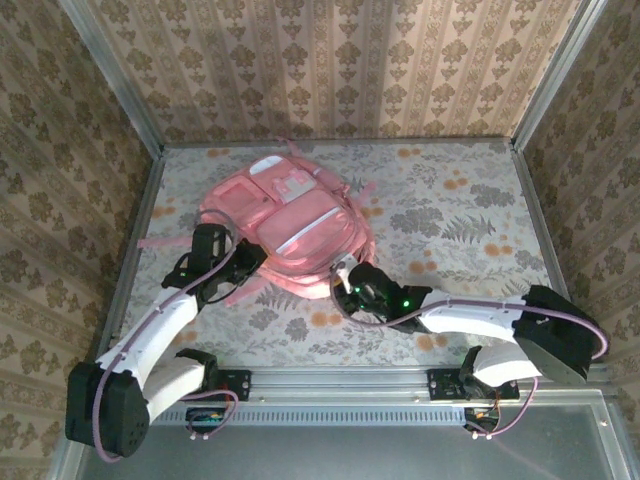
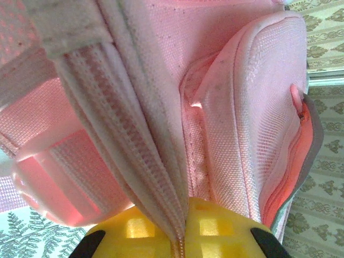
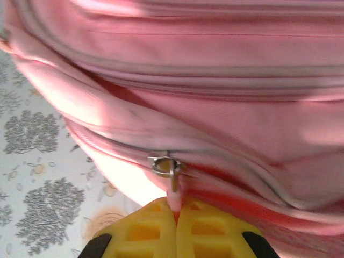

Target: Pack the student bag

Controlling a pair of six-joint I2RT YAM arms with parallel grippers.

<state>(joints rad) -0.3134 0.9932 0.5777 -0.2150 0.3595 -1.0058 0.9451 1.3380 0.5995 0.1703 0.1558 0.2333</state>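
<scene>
Pink cloth is what both hands are gripping. Your left hand [image 1: 238,265] is at the near left edge of the student bag [image 1: 290,215]. The bag lies flat on the flowery worktop [image 1: 460,220], toward the back and a bit to the left. The left hand's yellow fingers [image 2: 134,231] are pressed together on a fold of cloth along the zip line [image 2: 142,156]. I think this hand is there to hold the bag steady, so grip firmly and do not lift.

Your right hand [image 1: 345,272] is at the near right edge of the bag. It is pinching the little pink tab [image 3: 174,198] that hangs from the metal zip pull [image 3: 166,165]. The step looks like opening the zip so things can go in. Pull low and slow along the zip line, not away from the bag. Otherwise the tab may slip out, or the whole bag may slide.

A loose strap [image 1: 152,242] lies beside the left arm [image 1: 160,330] and could catch on it. Papered walls [image 1: 330,70] stand close on three sides, so make small moves.
</scene>
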